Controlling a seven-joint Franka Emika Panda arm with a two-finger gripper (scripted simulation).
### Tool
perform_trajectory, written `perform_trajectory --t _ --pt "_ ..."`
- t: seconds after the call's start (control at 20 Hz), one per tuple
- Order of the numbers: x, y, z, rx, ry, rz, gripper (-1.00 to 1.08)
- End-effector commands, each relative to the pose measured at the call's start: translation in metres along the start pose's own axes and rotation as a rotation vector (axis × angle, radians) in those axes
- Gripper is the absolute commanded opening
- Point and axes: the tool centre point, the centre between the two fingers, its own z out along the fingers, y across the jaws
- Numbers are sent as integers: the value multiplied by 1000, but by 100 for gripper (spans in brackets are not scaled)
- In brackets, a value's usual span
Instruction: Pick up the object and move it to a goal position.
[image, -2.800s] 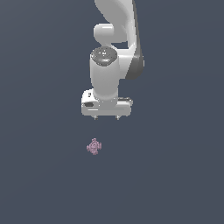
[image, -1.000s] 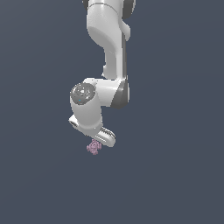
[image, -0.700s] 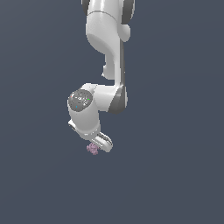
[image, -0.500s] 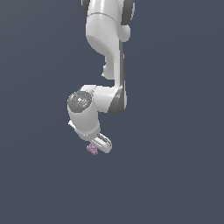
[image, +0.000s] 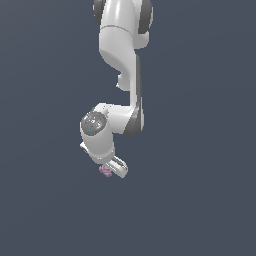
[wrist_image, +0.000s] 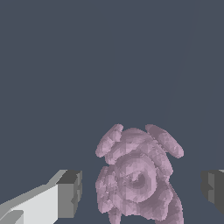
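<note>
1. the gripper (wrist_image: 140, 188) is spread apart, one dark pad on either side of the object (wrist_image: 138, 175) with clear gaps between pads and piece; nothing is clasped yet.
2. in the exterior view the gripper (image: 112, 170) hangs low under the white arm (image: 120, 55), and the object (image: 105, 171) peeks out at its tip, toward the exterior view's left.
3. judged by its look, the piece should be light and stiff, its bumpy surface giving the pads some bite; a hold across the thick middle, not on a thin lobe, seems safest, since a lobe could let it twist.
4. it is pale pink-mauve and knobbly, a rosette of rounded lobes around a swirled centre, tiny beside the gripper.
5. no goal marker shows in either view.
</note>
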Motion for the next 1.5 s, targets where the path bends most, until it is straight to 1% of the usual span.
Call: perform_trajectory --t 0.0,0.15,0.35,0.4,1.05,1.45 --pt "-1 0 14 0 -1 2 100" --pt "0 0 22 0 0 2 100" --pt "1 0 22 0 0 2 100" --pt "1 0 22 0 0 2 -100" --pt "-1 -1 22 0 0 2 -100" --pt "-17 -4 16 0 0 2 -100"
